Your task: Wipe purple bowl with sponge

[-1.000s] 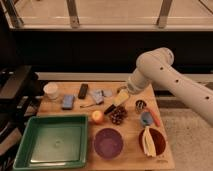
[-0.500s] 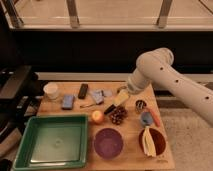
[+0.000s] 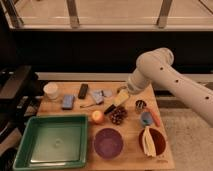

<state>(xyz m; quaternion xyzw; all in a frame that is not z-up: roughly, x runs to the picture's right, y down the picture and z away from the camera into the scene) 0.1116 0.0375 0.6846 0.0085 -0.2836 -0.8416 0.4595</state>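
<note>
The jaws hang over the far middle of the tabletop (image 3: 131,136), spread, their pale tips blurred into one smear. They cover part of a dark thing (image 3: 108,109) just beneath them. The arm (image 3: 175,82) behind them runs off the right edge. A small round thing (image 3: 141,105) just right of them is too small to name. Far left of them, the picture's edge cuts a black shape (image 3: 17,87).

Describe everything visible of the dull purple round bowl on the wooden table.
The dull purple round bowl is shallow, plain and empty inside, matte like plastic. It sits upright near the front edge of the wooden table, between the green tray and a reddish-brown bowl, apparently touching neither. The gripper hovers behind it, clear of it.
</note>
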